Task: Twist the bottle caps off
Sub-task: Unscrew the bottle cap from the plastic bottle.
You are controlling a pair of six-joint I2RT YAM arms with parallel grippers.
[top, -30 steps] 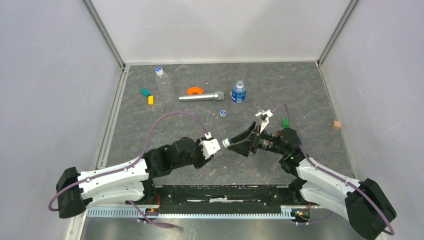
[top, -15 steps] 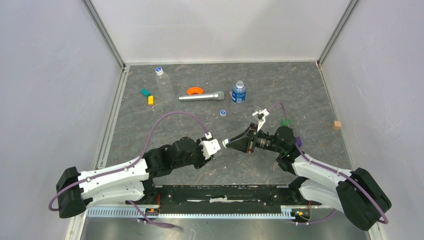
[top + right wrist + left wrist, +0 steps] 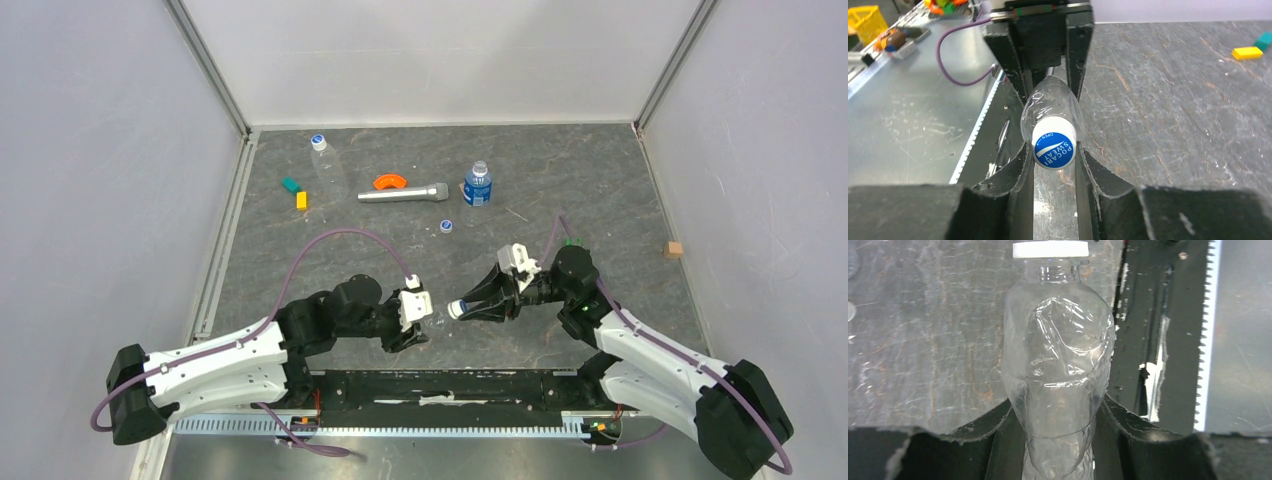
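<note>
Step in hand: uncapping the first bottle, held in the air between the two arms.

- Left gripper (image 3: 1055,415) is pinched hard on the held bottle (image 3: 1055,350); its clear wall is dented between the jaws. The bottle lies roughly level at 6 o'clock on the table (image 3: 600,180), above the near edge, neck pointing to 3 o'clock.
- Its cap (image 3: 1054,148), blue top facing the right wrist camera, sits between the tips of the right gripper (image 3: 1054,155). The jaws flank the white rim very closely, but you cannot tell from these views whether the pads are actually pressing on it.
- The cap looks seated on the neck, so you should count this step as unfinished.

Next move, as a judgement: confirm the pinch on the rim, then roll the right wrist while the left stays clamped. A soft bottle may twist along with the cap.

Change over the last second: both grippers and the bottle have dropped toward 6 o'clock, and the right wrist has rolled.

Waiting: second clear bottle (image 3: 325,168) standing at 10 o'clock, blue-label bottle (image 3: 477,187) at 1 o'clock, and a loose cap (image 3: 446,225) near the centre.
</note>
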